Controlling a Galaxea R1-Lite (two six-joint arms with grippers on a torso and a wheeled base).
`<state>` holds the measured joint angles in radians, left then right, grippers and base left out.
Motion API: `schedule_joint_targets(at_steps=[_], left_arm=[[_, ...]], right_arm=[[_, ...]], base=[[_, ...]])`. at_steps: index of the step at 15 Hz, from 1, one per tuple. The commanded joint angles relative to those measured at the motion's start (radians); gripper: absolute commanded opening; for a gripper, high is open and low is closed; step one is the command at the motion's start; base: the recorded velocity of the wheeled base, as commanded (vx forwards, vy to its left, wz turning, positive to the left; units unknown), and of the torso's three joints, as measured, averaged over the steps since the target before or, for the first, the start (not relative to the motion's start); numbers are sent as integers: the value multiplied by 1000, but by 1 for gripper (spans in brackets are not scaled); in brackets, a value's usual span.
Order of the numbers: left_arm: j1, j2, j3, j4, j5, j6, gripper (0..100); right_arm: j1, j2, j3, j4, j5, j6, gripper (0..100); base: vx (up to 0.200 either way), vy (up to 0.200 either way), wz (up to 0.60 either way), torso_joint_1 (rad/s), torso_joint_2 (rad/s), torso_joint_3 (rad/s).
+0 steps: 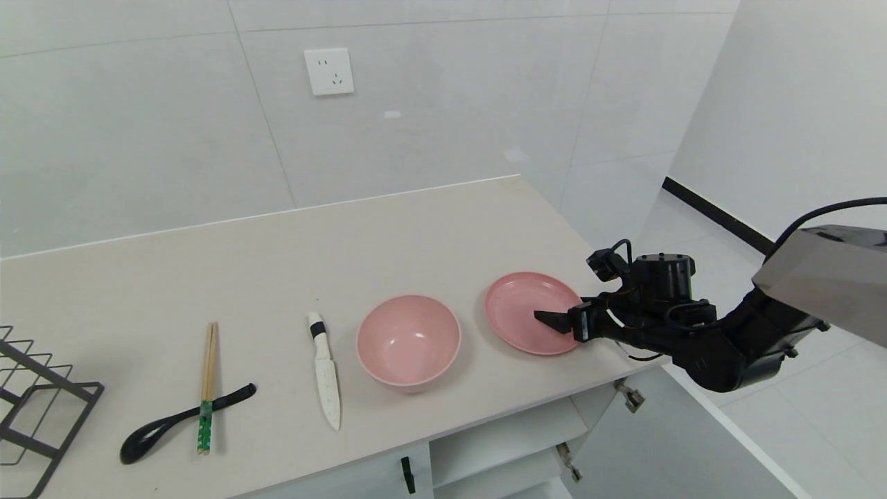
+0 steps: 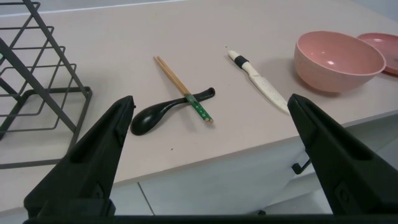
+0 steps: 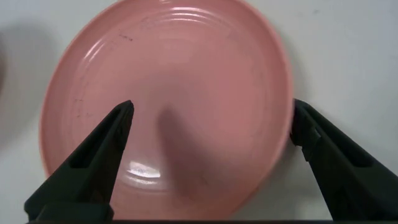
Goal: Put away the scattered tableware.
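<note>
Head view: your right end effector (image 1: 554,320) hangs over the pink plate (image 1: 527,305), gripping nothing yet.

You look to be at the plate pick. The plate lies flat at the right end of the desk (image 1: 277,277), just beside the pink bowl (image 1: 409,343). Your fingers are spread wide, one above the plate's well and one at its rim. Next, lower and pinch that rim, since a flat plate offers little else, then carry it to the wire rack (image 1: 34,409). Your left end effector (image 2: 210,99) is wide open too, and empty.
</note>
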<state>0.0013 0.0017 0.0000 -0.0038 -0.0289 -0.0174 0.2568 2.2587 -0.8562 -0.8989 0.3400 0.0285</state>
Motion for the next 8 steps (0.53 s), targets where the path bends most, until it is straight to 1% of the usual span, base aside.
schedule_joint_targets(at_steps=[1,5,6,8], left_arm=[[0,1,0,-1,0,-1,100],[0,1,0,-1,0,-1,100],[0,1,0,-1,0,-2,100],[0,1,0,-1,0,-2,100]], right_arm=[[12,5,-1,-3,1,1,100],[-1,30,-3,-3,-3,1,100],[-1,35,-3,-5,-3,2,0],[-1,44,-4,-9,-9,1,0]], base=[[0,0,0,0,0,0],[0,0,0,0,0,0],[0,0,0,0,0,0],[0,0,0,0,0,0]])
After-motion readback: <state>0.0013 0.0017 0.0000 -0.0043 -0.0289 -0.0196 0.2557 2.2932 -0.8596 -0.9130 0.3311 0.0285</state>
